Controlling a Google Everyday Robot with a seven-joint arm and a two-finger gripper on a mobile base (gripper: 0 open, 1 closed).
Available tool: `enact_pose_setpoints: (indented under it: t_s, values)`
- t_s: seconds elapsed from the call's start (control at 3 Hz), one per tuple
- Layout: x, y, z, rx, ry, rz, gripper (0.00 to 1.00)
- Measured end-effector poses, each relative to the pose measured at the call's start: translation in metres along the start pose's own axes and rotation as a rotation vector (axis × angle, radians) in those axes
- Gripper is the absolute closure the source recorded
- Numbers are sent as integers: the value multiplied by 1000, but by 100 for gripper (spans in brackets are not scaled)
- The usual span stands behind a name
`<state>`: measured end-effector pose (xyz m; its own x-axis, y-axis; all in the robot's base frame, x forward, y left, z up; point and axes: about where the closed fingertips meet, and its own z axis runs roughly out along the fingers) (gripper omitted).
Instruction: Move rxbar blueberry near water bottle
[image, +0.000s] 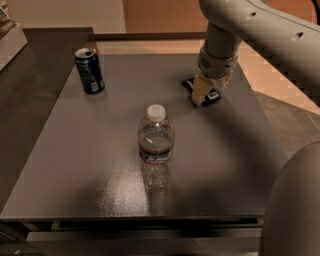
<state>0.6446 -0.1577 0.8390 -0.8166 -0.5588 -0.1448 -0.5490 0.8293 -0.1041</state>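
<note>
I saw one dark grey table (75, 150) and one pale robot arm (260, 30) reaching down over its far right part. One clear water bottle (156, 145) with a white cap stood upright near the middle. One dark blue soda can (90, 71) stood at the far left, well apart from the bottle. One snack bar (189, 84) lay flat at the far right, with the gripper (207, 92) down on it. I could not tell whether the gripper was clamped on it.

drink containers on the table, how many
2: the soda can at the far left, the water bottle upright in the centre. The hand is down at the rxbar blueberry, far right.
</note>
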Motion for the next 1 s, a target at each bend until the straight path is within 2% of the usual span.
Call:
enact_pose_setpoints:
  t_s: [0.67,1.0]
  values:
    - [4,1,-2,-26,-18,-2,87]
    - [12,5,-10,-42,-42,-17,100]
